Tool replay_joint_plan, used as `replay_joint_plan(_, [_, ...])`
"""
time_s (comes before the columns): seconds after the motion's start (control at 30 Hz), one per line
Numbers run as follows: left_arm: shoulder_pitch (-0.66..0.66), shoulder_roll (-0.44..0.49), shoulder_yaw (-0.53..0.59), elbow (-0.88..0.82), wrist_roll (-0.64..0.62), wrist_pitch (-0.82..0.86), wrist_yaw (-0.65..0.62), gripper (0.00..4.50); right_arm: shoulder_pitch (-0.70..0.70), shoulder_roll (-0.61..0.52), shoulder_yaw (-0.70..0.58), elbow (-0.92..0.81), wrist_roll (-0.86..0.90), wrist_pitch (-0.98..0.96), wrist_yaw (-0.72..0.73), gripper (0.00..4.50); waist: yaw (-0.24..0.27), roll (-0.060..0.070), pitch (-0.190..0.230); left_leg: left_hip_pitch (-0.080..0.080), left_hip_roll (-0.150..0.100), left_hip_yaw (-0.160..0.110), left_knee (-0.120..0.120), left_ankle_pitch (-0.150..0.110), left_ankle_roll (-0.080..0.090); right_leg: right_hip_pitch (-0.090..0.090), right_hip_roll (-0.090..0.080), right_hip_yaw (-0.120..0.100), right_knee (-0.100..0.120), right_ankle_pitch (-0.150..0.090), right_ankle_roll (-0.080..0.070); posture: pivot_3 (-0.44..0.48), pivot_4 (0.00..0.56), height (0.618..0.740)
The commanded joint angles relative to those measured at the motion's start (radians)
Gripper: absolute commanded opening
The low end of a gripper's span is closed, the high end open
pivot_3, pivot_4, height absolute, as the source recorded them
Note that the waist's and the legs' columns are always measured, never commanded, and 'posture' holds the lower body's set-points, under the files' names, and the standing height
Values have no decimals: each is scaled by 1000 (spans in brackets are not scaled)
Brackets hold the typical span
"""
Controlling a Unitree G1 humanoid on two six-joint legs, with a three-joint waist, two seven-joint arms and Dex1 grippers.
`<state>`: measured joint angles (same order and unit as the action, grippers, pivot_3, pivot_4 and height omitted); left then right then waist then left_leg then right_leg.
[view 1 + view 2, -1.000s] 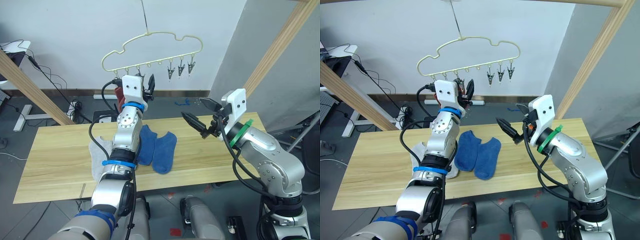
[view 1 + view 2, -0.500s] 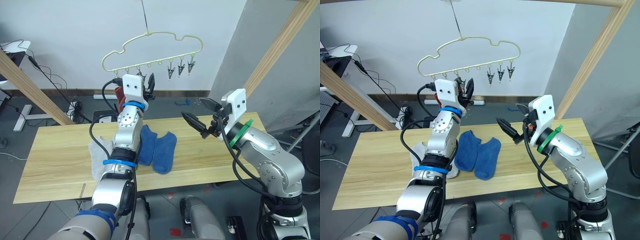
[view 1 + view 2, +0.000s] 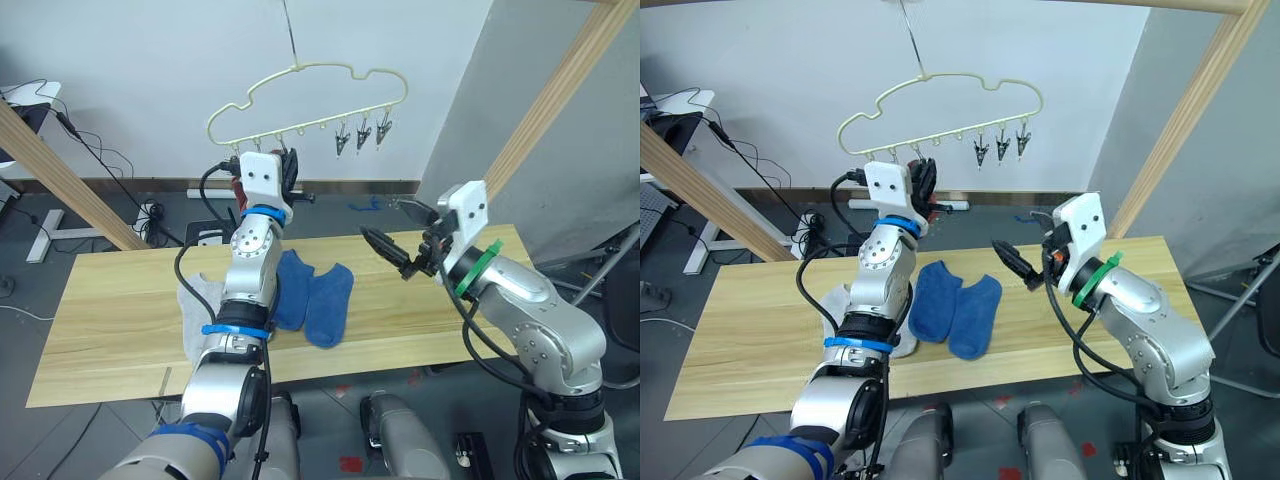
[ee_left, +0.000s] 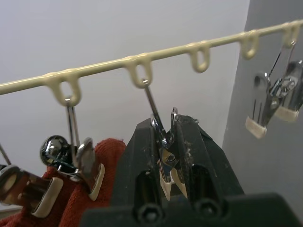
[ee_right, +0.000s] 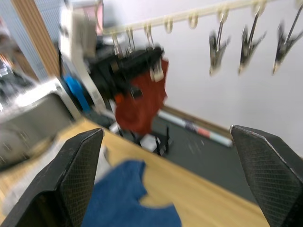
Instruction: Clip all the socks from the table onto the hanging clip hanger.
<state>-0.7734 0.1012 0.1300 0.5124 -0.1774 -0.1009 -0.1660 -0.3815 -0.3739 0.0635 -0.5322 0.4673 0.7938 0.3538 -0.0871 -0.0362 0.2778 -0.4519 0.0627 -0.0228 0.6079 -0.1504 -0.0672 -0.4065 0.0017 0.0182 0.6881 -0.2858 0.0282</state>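
Note:
The pale yellow clip hanger (image 3: 300, 72) hangs above the far side of the table (image 3: 110, 330). My left gripper (image 3: 290, 168) is raised to its clip row and shut on a metal clip (image 4: 165, 163), one black finger on each side. A rust red sock (image 4: 71, 208) hangs from the neighbouring clips, close beside that gripper. Two blue socks (image 3: 318, 295) lie side by side on the wood, and a light grey sock (image 3: 195, 310) lies to their left, partly behind my left arm. My right gripper (image 3: 383, 220) hovers open and empty above the table, right of the blue socks.
Three free clips (image 3: 362, 134) dangle at the hanger's right end. Slanted wooden beams (image 3: 555, 85) stand at both sides of the table. Cables and a power strip (image 3: 150, 215) lie on the floor behind.
My left gripper has shifted slightly left along the clip row and closed onto a clip; the hanger has swung a little to the right. The right gripper has barely moved.

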Motion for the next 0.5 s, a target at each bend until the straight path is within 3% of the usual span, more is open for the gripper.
replay_joint_plan(0.03, [10,32,21,-113,-72,130,-55,251,0,-1,107,115,-120,-25,-31,4500,0,0,0,0,0,0,0,0,0,0,0,0,0,0,0,-145,263,740])
replay_joint_plan(0.2, [-6,105,113,-210,-271,456,-118,251,-58,80,210,401,-231,-129,-20,4500,-1,0,0,1,1,0,0,0,0,0,0,0,1,0,0,-99,268,740])
replay_joint_plan(0.5, [-39,174,298,-274,-602,924,-70,251,-256,281,290,983,-374,-341,26,4500,6,0,1,1,1,-1,0,0,0,0,1,0,2,0,0,-51,271,740])
